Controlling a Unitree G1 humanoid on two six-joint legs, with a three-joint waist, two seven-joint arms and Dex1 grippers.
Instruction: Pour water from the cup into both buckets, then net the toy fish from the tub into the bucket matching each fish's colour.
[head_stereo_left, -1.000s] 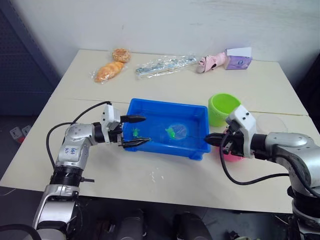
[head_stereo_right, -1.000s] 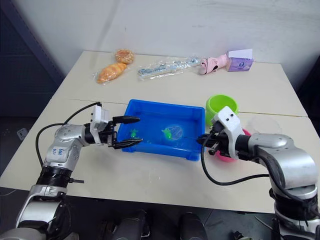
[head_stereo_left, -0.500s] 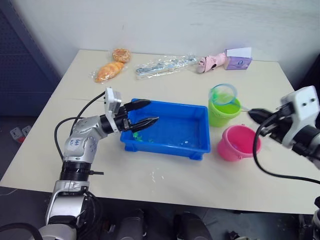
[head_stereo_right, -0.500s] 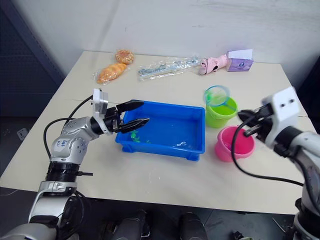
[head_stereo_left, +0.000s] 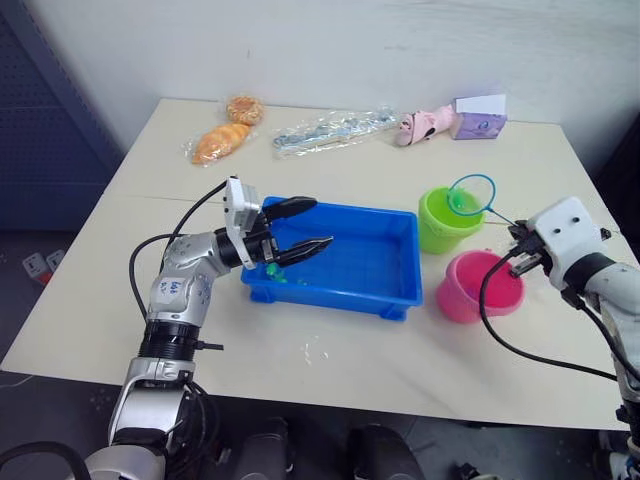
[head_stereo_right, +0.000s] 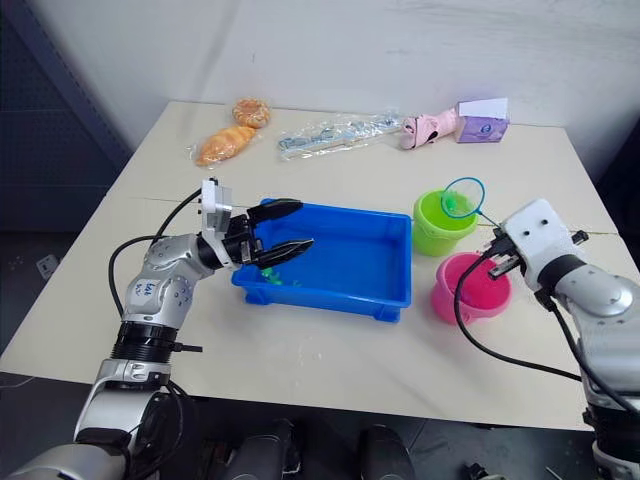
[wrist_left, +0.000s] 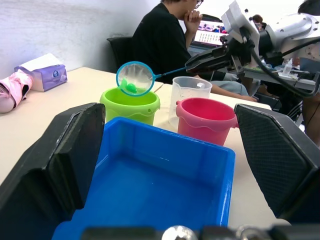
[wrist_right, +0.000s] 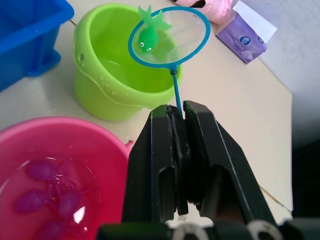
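Head view, right pincer (head_stereo_left: 517, 258): I have it clamped on the net (head_stereo_left: 472, 194) handle, hoop poised over the green bucket (head_stereo_left: 447, 220) for tipping.
Head view, left pincer (head_stereo_left: 300, 224): fingers apart, over the tub (head_stereo_left: 340, 268) at its left end, not touching it.
Left wrist view: clear cup (wrist_left: 190, 94) behind the pink bucket (wrist_left: 207, 121), toward the desk's right edge.
Right wrist view: one green fish (wrist_right: 148, 36) in the net; pink fish (wrist_right: 47, 192) submerged in the pink bucket.
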